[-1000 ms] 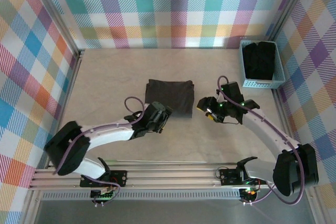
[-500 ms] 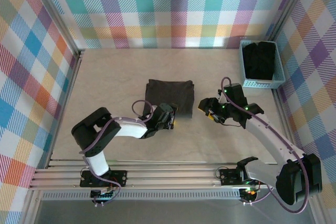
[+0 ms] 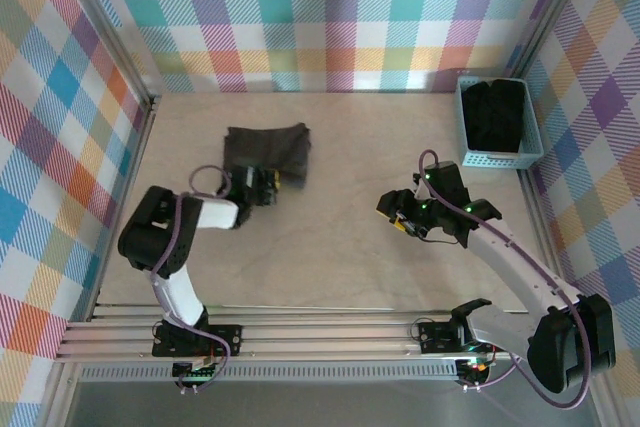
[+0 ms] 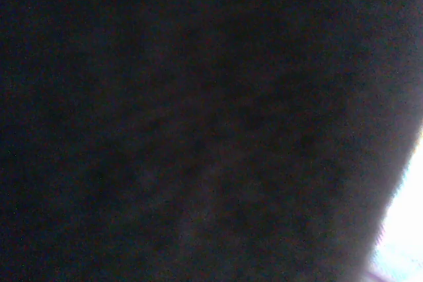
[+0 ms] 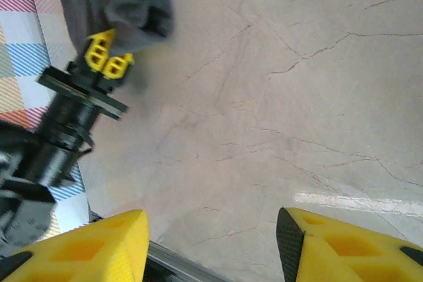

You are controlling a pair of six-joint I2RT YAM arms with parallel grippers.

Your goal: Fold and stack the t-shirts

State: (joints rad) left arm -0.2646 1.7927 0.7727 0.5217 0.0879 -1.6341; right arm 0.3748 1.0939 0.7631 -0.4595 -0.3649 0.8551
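Top view: one folded t-shirt point(image 3: 268, 147) lies flat on the desk point(image 3: 350, 267), in the left rear part and about a shirt's width from the left wall. It is a rough rectangle with its long axis running left to right, slightly skewed. The left claw point(image 3: 262, 185) sits at the shirt's near long edge, a little right of that edge's middle, so the cloth lies away from it, toward the back wall. Left wrist view: dark fabric right up against the lens, with a sliver of bright desk at lower right. Right wrist view: the left claw's yellow tips sit together at the shirt's hem. Reading: the left claw is closed, pinching the hem of the folded t-shirt. The right claw point(image 3: 393, 212) hangs over bare desk right of centre, well apart from the shirt. Its yellow fingers point(image 5: 86, 242) stand apart with only desk between them, so it is open and holds nothing. More dark t-shirts point(image 3: 497, 112) are bundled in the blue basket point(image 3: 498, 159) at the right rear corner. Judgement: the left arm is clearly the nearer one to this shirt. Any slide or placement of it turns on that near-edge grip, with the bulk of the fabric trailing on the far side. The right arm is better placed for the basket.
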